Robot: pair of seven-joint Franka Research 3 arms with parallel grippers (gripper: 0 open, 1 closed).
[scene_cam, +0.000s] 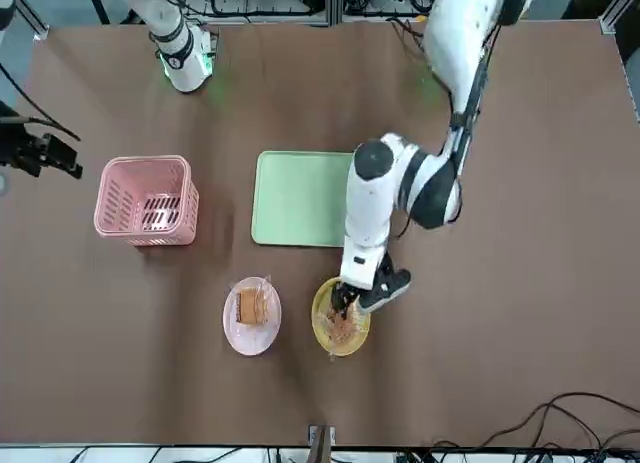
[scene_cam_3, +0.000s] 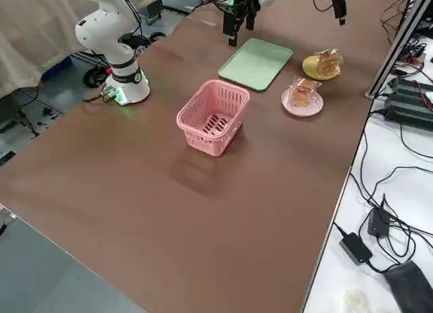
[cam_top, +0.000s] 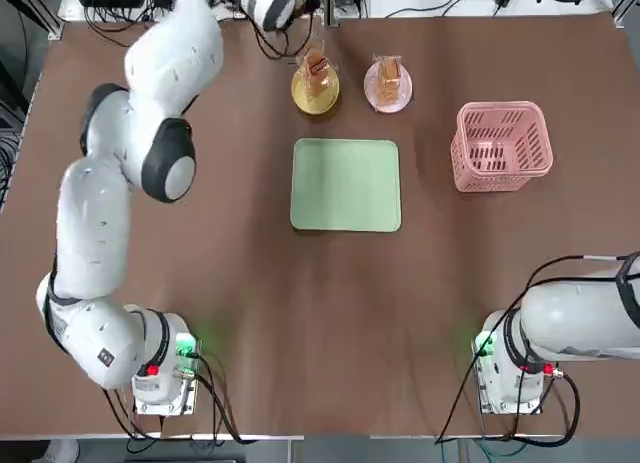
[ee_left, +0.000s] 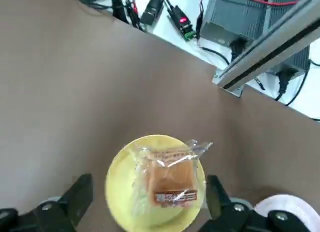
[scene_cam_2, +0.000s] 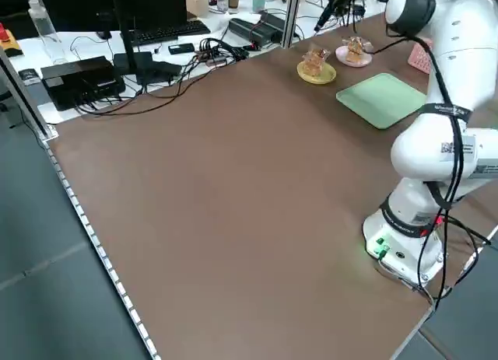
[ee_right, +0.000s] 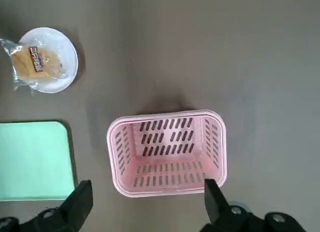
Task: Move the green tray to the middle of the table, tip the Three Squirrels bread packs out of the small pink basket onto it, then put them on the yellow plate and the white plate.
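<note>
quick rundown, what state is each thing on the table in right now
green tray: flat on the table, nothing on it
small pink basket: upright, empty
yellow plate: holds one bread pack
white plate: holds one bread pack
left end effector: open, above the yellow plate, holding nothing
right end effector: open, above the pink basket, holding nothing

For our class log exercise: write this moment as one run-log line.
left gripper: open above yellow plate | bread packs: one per plate | green tray: empty, mid-table | pink basket: empty, upright | right gripper: open above basket
</note>
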